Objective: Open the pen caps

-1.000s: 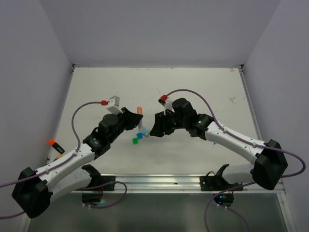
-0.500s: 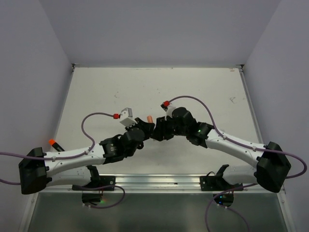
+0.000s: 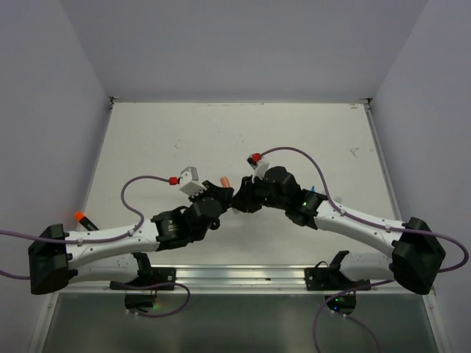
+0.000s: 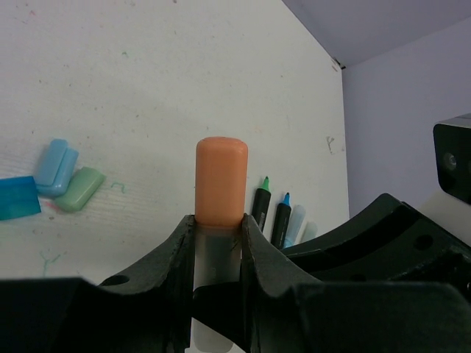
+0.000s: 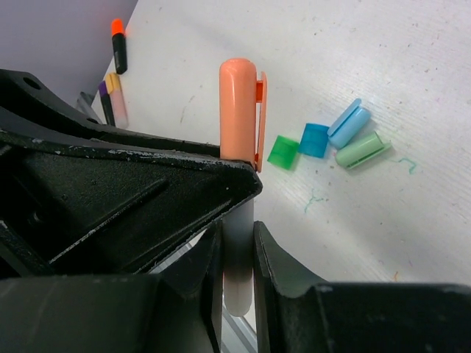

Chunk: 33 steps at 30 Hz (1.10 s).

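One marker with an orange pen cap is held between both grippers, above the table. The cap, with its clip, also shows in the right wrist view and as a small orange tip in the top view. My left gripper is shut on the greyish body just below the cap. My right gripper is shut on the same body nearer its pale end. The two grippers touch at mid-table, left and right. Loose green, blue, light blue and mint caps lie on the table.
Two uncapped black markers, green-tipped and blue-tipped, lie beside pastel bodies near the right arm. An orange-tipped black marker and a purple-capped and a yellow-capped one lie at the table's left edge.
My left arm has swung right and brought the orange-capped marker to the right gripper, which has closed on its body. The loose caps are now hidden under the arms in the top view.
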Each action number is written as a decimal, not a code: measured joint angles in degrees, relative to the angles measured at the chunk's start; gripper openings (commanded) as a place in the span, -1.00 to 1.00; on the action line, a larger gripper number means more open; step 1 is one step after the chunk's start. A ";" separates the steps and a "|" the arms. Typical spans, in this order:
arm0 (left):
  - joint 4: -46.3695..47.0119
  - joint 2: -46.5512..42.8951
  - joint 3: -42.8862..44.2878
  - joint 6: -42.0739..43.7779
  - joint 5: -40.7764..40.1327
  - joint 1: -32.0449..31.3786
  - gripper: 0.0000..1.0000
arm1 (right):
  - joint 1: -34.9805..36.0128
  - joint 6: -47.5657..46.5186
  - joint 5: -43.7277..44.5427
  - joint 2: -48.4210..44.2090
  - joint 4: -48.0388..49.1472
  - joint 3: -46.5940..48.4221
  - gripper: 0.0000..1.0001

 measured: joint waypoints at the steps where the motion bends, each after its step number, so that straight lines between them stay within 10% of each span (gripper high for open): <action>1: -0.24 -0.11 0.00 0.00 -0.09 0.00 -1.00 | 0.02 0.22 -0.09 0.15 0.26 -0.02 -1.00; 4: -0.85 -0.46 0.00 0.28 -0.26 0.00 -0.93 | 0.17 0.68 -0.20 0.42 1.25 -0.35 -1.00; 8: -2.43 -1.70 0.00 0.81 -0.17 -0.15 -0.05 | 0.48 1.11 -0.66 -0.44 3.52 -2.10 -1.00; 14: -6.01 -7.30 0.09 3.30 -2.23 -0.37 0.46 | -0.61 0.98 -0.22 -3.23 3.10 -3.69 -1.00; 33: -3.34 -2.12 2.58 12.35 2.47 3.10 0.28 | -0.59 -0.83 -4.17 -5.68 0.52 -4.33 -1.00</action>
